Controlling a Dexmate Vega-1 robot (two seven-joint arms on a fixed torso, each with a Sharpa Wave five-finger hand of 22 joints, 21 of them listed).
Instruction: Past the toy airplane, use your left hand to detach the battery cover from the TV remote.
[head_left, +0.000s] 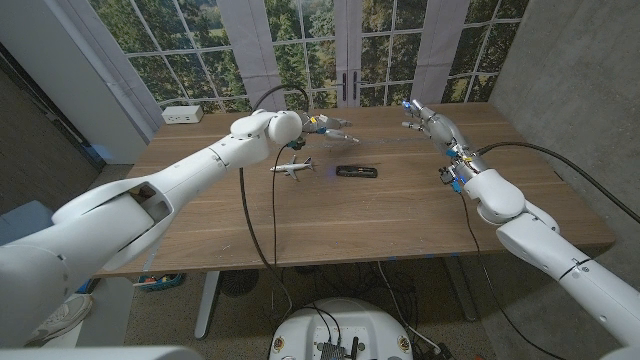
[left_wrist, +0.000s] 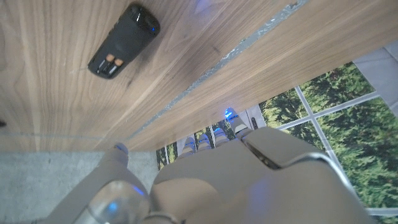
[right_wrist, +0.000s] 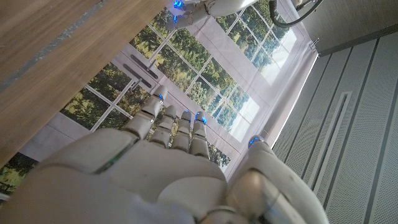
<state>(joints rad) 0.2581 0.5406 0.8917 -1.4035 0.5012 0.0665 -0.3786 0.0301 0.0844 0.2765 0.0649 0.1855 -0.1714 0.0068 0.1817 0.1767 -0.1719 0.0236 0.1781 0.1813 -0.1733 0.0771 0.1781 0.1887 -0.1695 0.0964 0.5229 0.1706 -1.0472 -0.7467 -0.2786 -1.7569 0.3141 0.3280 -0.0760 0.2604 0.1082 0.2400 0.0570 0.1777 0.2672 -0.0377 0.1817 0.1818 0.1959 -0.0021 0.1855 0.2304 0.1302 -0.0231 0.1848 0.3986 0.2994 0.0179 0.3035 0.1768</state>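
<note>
The black TV remote (head_left: 356, 172) lies mid-table, just right of the small white toy airplane (head_left: 292, 167). In the left wrist view the remote (left_wrist: 123, 42) shows an uncovered battery bay with two batteries in it. My left hand (head_left: 332, 127) hovers above the table beyond the remote, toward the window. Its fingers (left_wrist: 219, 132) stretch away from the wrist camera, with nothing in them. I see no loose cover on the table. My right hand (head_left: 430, 122) is raised over the far right of the table, and its fingers (right_wrist: 177, 127) are straight and holding nothing.
A white power strip (head_left: 183, 114) sits at the table's far left corner. A pale seam (left_wrist: 205, 68) runs across the wooden tabletop beyond the remote. Black cables hang from both arms. Windows stand behind the table, and a grey wall (head_left: 570, 70) is at the right.
</note>
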